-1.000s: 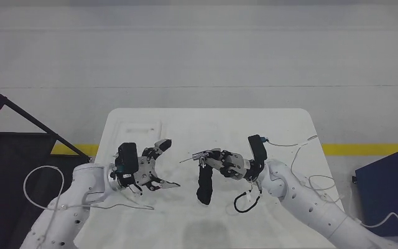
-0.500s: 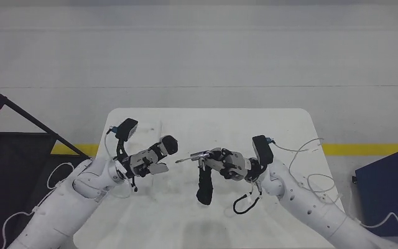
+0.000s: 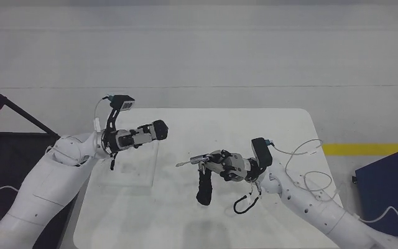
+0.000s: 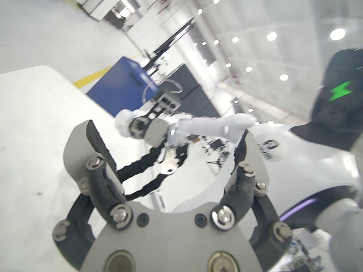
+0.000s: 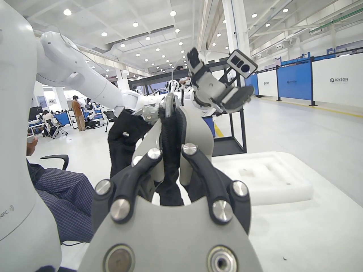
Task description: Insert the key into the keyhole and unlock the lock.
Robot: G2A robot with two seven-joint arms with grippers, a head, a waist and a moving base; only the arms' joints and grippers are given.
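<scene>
Our right tool (image 3: 208,160) pinches the key (image 3: 188,162) by its head in the lower middle of the top view, blade pointing toward frame left above the bench (image 3: 261,127), with its black strap (image 3: 204,187) dangling below. We judge the key light, stiff and slick, best gripped on the flat head; the soft strap may swing. Our left tool (image 4: 167,131) is spread and empty. A white foam tray (image 5: 278,176) lies on the smooth white bench, inside a wide, bright hall
</scene>
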